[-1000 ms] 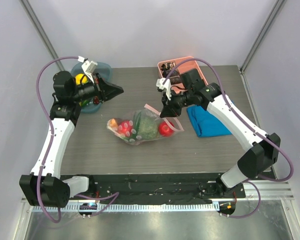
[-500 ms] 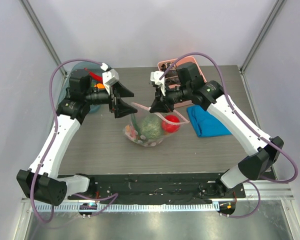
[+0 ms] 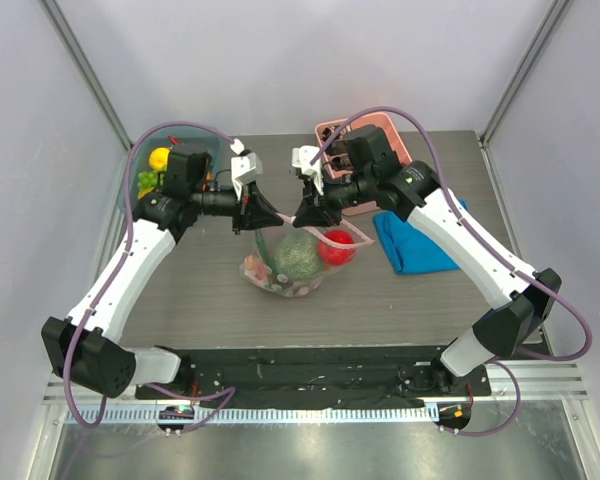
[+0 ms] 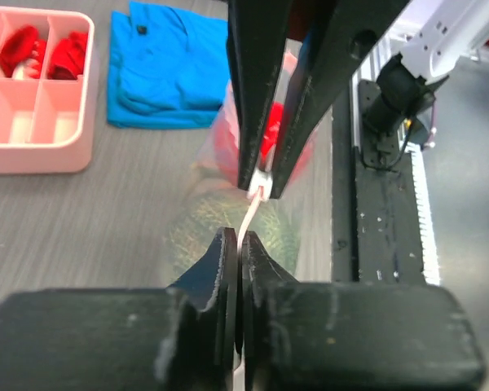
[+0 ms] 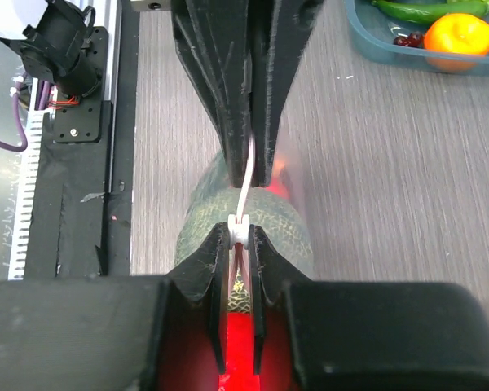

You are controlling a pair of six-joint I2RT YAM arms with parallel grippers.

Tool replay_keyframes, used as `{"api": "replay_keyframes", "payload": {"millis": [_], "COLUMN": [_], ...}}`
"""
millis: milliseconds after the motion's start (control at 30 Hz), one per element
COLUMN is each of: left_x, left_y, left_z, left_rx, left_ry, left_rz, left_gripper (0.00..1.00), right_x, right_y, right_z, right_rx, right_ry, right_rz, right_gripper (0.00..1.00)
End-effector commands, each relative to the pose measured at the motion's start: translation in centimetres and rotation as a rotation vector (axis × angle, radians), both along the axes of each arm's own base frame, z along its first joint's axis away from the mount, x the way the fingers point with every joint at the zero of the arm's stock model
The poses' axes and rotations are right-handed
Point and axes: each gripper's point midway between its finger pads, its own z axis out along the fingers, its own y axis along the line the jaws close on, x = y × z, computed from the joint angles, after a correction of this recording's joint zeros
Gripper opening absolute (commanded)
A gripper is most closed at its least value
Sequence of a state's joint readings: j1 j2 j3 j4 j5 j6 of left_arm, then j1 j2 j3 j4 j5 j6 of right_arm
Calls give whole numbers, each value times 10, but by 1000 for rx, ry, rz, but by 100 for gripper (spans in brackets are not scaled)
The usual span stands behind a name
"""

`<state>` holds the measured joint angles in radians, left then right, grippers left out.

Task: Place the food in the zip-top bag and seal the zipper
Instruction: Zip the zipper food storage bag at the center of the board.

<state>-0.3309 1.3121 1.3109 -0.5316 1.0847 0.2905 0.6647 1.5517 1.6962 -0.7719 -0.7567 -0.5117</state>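
bag: the zip-top bag (image 3: 292, 262) hung over the bench middle, holding a cabbage (image 3: 298, 254) and a red fruit (image 3: 332, 252).
left pincer: my left pincer (image 4: 238, 248) was clamped on the zipper (image 4: 250, 218).
right pincer: my right pincer (image 5: 240, 236) gripped the zipper at its slider (image 5: 240, 229).
remaining: an orange (image 5: 459, 37) lay in the bin (image 5: 365, 32); i judged sealing unfinished.
change: half a second earlier my left pincer stood wide open beside the strip.
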Motion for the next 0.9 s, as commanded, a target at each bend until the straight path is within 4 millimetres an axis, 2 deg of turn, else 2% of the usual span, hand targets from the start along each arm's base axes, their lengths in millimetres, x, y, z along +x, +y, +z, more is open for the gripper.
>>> {"api": "replay_keyframes", "payload": {"millis": [0, 100, 200, 233, 467, 867], "left_x": [0, 3, 19, 24, 25, 50], "left_y": [2, 5, 17, 25, 38, 65], "left_z": [12, 15, 24, 26, 31, 40], "left_rx": [11, -10, -70, -82, -84, -128], "left_ry": [-54, -9, 68, 70, 46, 47], "left_rz": [-10, 24, 94, 119, 156, 263], "left_gripper": [0, 0, 0, 0, 0, 0], "right_x": [1, 1, 1, 3, 10, 17], "right_y": [3, -3, -12, -15, -43, -92], "right_z": [17, 6, -6, -8, -25, -54], "right_rx": [44, 10, -29, -35, -92, -204], "right_ry": [-82, -81, -73, -71, -64, -36], "right_rz": [18, -1, -26, -37, -98, -151], "right_gripper": [1, 1, 1, 1, 1, 1]}}
